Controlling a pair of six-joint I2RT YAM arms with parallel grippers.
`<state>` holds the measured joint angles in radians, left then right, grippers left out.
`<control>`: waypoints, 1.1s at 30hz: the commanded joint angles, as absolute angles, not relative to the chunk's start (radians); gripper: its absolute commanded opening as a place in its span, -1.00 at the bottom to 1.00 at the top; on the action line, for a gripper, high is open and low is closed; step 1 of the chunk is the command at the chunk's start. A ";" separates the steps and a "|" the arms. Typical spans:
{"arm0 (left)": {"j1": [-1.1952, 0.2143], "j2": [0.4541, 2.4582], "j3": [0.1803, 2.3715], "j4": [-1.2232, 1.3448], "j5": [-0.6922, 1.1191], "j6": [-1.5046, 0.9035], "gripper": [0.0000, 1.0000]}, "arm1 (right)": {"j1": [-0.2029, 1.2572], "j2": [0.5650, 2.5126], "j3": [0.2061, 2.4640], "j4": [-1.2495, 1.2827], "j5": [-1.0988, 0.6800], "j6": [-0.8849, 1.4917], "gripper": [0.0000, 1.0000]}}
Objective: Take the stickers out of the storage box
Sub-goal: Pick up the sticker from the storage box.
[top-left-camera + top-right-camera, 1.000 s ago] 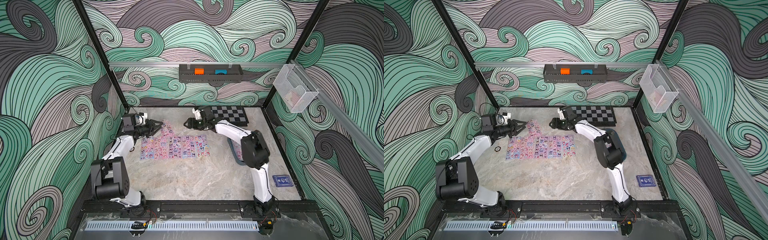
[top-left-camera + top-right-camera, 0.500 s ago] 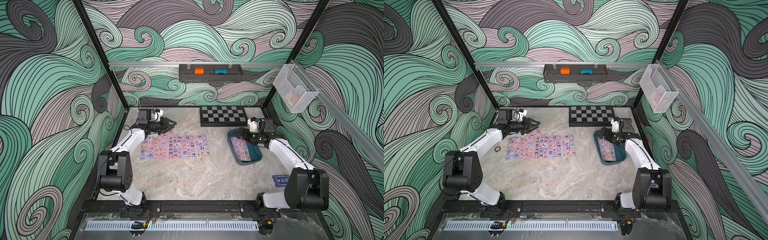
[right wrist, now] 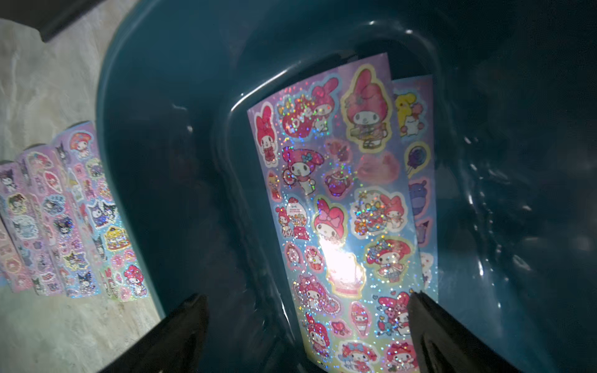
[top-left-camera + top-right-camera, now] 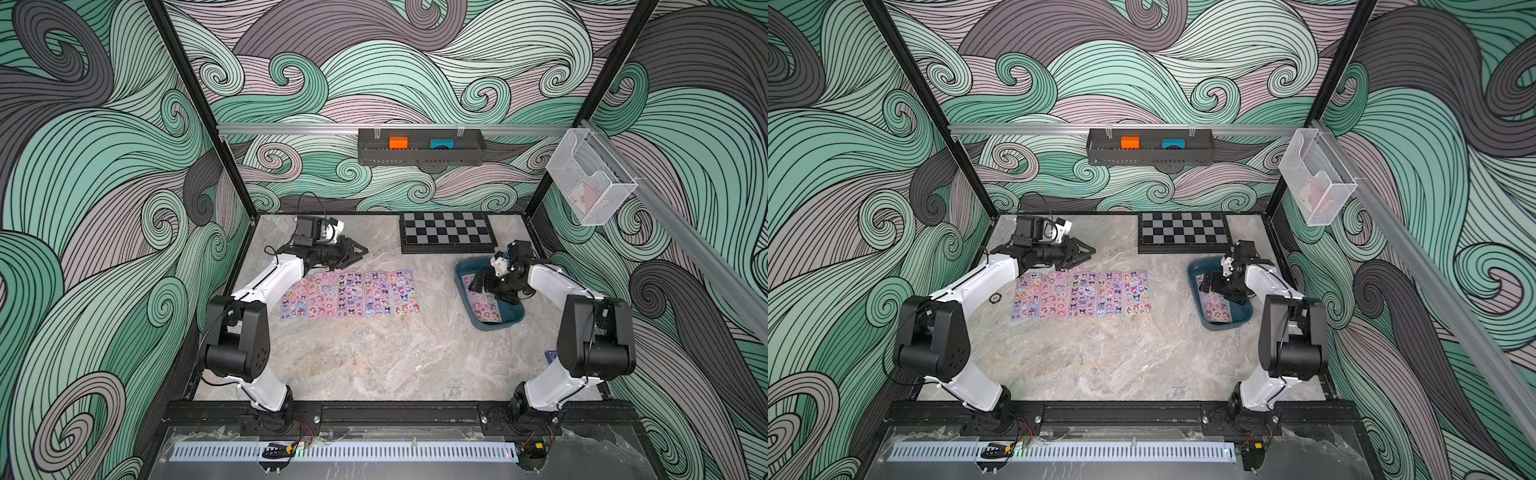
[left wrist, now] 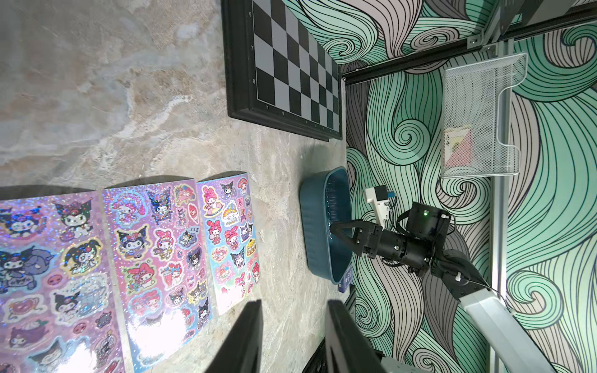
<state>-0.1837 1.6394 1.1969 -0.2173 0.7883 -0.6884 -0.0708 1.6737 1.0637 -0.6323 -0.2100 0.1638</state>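
Note:
Several stickers (image 4: 351, 293) lie side by side in a row on the marble table, seen in both top views (image 4: 1081, 293) and the left wrist view (image 5: 151, 252). The dark teal storage box (image 4: 496, 326) stands to their right and holds two overlapping sticker sheets (image 3: 349, 210). My right gripper (image 3: 307, 297) is open, low inside the box, its fingers straddling the end of the top sheet without gripping it. My left gripper (image 4: 361, 251) hovers just behind the row's far edge, its jaws apart and empty (image 5: 294, 303).
A chessboard (image 4: 448, 232) lies at the back of the table behind the box. A black wall tray (image 4: 420, 151) and a clear bin (image 4: 590, 183) hang on the walls. A dark blue card pack (image 4: 550, 356) peeks out behind the right arm. A small ring (image 4: 994, 297) lies under the left arm.
My right arm swung from the far end of the sticker row over to the storage box and its jaws opened wide. My left gripper shifted right along the row's far edge.

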 commanded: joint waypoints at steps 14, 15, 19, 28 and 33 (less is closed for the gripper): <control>-0.201 1.689 1.252 -0.196 0.849 -0.687 -0.26 | 0.015 1.821 1.180 -0.708 0.041 0.114 0.98; -0.200 1.690 1.252 -0.194 0.851 -0.689 -0.26 | 0.015 1.823 1.182 -0.707 0.049 0.112 0.98; -0.199 1.693 1.257 -0.192 0.860 -0.688 -0.26 | 0.015 1.865 1.188 -0.723 0.056 0.114 0.98; -0.183 1.673 1.333 -0.234 0.889 -0.681 -0.26 | 0.019 1.884 1.169 -0.751 0.049 0.112 0.55; -0.166 1.640 1.339 -0.247 0.904 -0.686 -0.26 | 0.019 1.812 1.137 -0.754 0.042 0.130 0.14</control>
<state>-0.1810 1.6764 1.3106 -0.2195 0.8711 -0.6914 0.0166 1.8458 1.1637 -0.7223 0.0589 0.1158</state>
